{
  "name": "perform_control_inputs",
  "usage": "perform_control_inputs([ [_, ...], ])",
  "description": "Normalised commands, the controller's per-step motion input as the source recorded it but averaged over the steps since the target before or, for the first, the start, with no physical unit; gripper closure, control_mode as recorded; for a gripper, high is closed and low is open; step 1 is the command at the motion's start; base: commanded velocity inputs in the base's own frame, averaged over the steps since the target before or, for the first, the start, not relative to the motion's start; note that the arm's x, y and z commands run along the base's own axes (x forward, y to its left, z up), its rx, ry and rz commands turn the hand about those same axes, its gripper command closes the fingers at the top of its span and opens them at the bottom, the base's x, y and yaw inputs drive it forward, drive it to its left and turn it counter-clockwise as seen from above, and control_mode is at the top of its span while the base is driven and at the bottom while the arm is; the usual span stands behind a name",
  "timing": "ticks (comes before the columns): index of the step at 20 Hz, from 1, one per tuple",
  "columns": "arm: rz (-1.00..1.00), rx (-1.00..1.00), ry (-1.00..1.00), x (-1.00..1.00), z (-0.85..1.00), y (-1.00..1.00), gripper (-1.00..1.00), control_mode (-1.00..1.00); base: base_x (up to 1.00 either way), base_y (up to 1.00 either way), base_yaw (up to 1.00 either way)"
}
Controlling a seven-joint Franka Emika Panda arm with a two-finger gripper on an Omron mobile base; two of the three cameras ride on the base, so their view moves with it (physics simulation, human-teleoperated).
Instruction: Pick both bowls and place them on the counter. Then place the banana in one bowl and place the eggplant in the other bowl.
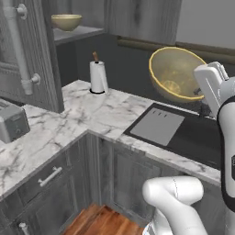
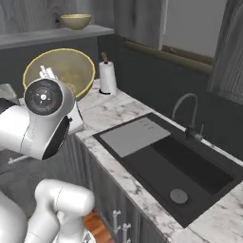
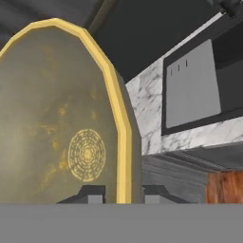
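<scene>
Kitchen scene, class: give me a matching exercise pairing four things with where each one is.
Things:
1. held bowl
2. second bowl
3. paper towel roll
4. toaster

Places:
A. on the high shelf
B. in the claw, tilted, above the sink's edge
C. on the counter, far left
D. upright at the counter's back

Pairs: 1-B, 2-A, 3-D, 4-C
</scene>
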Motion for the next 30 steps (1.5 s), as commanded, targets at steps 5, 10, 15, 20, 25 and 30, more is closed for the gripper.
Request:
perform_control_inputs([
  [5,0.0,0.0,0.0,0.0,0.0,0.0,1.0,1.0,-0.09,-0.41,-0.42],
  [10,0.0,0.0,0.0,0.0,0.0,0.0,1.0,1.0,-0.06,-0.5,-0.38],
  [15,0.0,0.0,0.0,0.0,0.0,0.0,1.0,1.0,0.0,-0.54,-0.34],
  [20,0.0,0.0,0.0,0.0,0.0,0.0,1.0,1.0,0.0,-0.51,-0.29],
  [25,0.0,0.0,0.0,0.0,0.0,0.0,1.0,1.0,0.0,-0.48,-0.26],
  [30,0.0,0.0,0.0,0.0,0.0,0.0,1.0,1.0,0.07,-0.48,-0.25],
])
